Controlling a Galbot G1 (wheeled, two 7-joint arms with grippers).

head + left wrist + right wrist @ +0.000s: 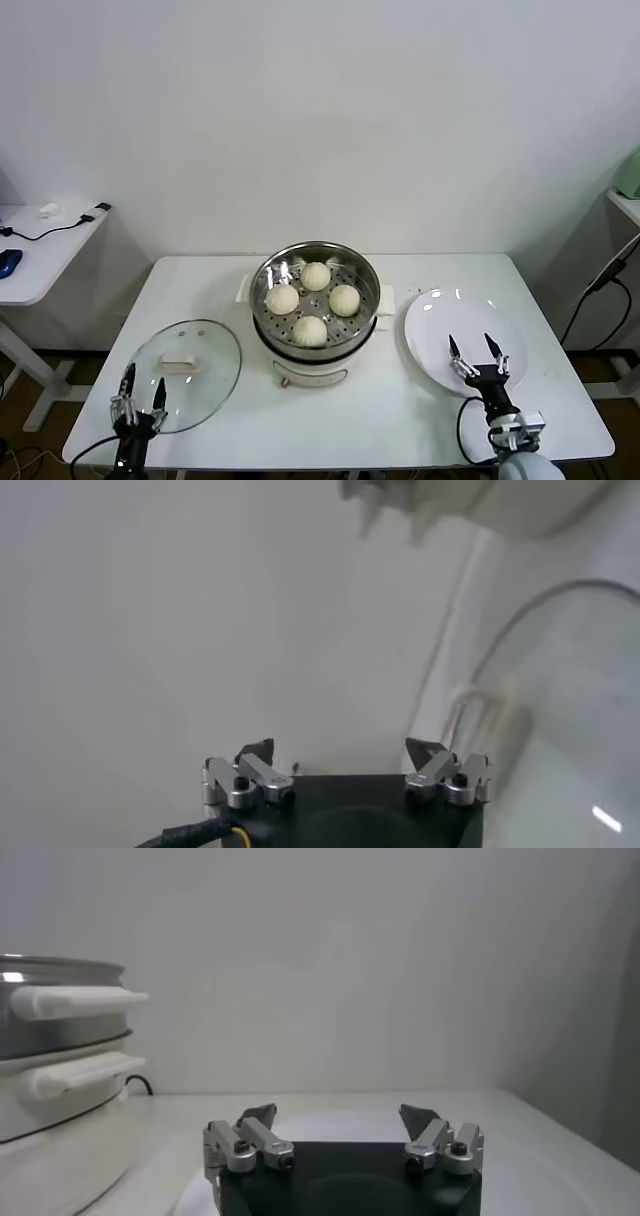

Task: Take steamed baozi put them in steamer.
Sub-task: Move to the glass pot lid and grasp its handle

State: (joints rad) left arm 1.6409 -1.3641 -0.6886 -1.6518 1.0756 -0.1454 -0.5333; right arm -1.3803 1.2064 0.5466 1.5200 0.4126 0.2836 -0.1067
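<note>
your right claw (478, 348) hangs apart and empty over the bare plate's (440, 310) 5 o'clock edge, left claw (143, 390) apart by the lid (205, 350). all four baozi (313, 301) sit in the steamer (268, 320) mid-counter (400, 410), so you don't look done.

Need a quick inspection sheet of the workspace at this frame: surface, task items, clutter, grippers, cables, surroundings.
Surface: white table, steamer at centre.
Job's things: four steamed baozi all in the steamer on its perforated tray; lid off.
Clutter: glass lid lies flat to the steamer's left; white plate to its right, bare.
Grippers: left gripper open at the lid's near edge; right gripper open over the plate's near edge; neither holds anything.
Cables: black cable at the right; another on the side desk.
Surroundings: white wall; side desk at the left.
</note>
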